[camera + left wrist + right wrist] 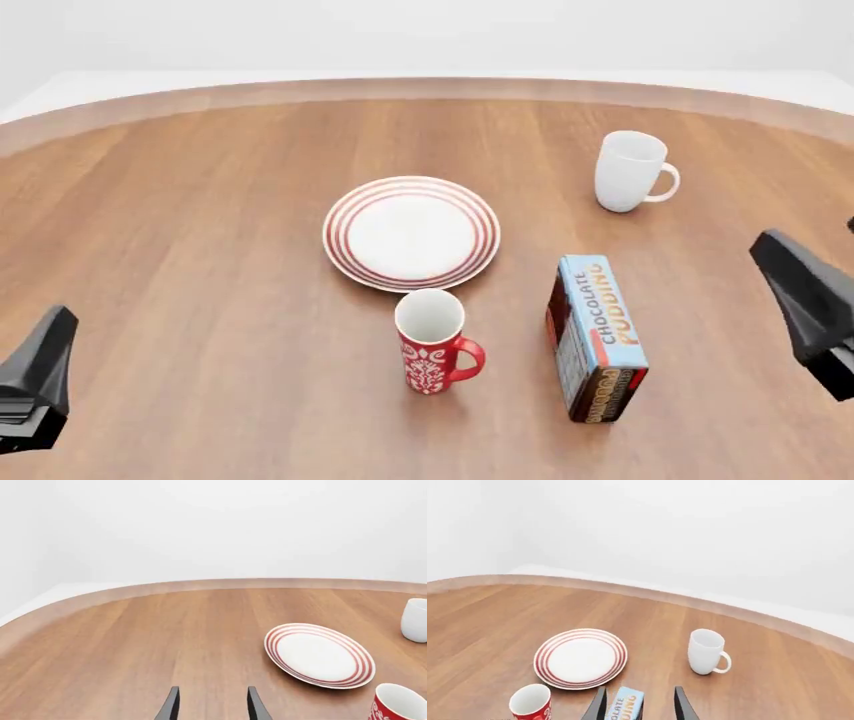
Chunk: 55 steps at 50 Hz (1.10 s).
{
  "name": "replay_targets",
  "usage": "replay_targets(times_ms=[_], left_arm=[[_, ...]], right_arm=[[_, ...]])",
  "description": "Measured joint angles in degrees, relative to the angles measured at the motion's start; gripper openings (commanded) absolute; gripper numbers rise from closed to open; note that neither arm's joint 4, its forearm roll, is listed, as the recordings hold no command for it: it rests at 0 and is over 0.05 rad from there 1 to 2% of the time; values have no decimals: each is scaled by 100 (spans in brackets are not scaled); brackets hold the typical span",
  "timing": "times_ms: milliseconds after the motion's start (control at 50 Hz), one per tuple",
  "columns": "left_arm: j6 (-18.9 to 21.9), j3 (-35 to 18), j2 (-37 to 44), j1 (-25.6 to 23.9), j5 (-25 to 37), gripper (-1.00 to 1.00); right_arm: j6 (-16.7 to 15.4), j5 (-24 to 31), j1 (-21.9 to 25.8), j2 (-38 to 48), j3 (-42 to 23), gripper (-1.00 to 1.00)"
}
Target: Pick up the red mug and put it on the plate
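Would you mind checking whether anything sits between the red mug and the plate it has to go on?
Nothing visible does. The red mug stands just in front of the plate, with bare table between them. The pudding box lies off to the mug's right, and the white mug farther back right.

I see a smooth wood-grain table (200,250) with a satin sheen. The plate (411,232) and red mug (431,352) at its 6 o'clock look like glazed ceramic; the white mug (627,171) likewise. The pudding box (597,335) reads as printed card.
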Motion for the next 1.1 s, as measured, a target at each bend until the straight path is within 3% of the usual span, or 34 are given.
replay_targets(times_ms=[200,580,1100], left_arm=[[0,0,0,0,0,100],[0,0,0,0,0,100],[0,0,0,0,0,100]], right_arm=[[-47,364,500,645,-762,100],[-520,1144,1215,1739,-1993,100],[-797,2074,1972,3061,-3078,100]])
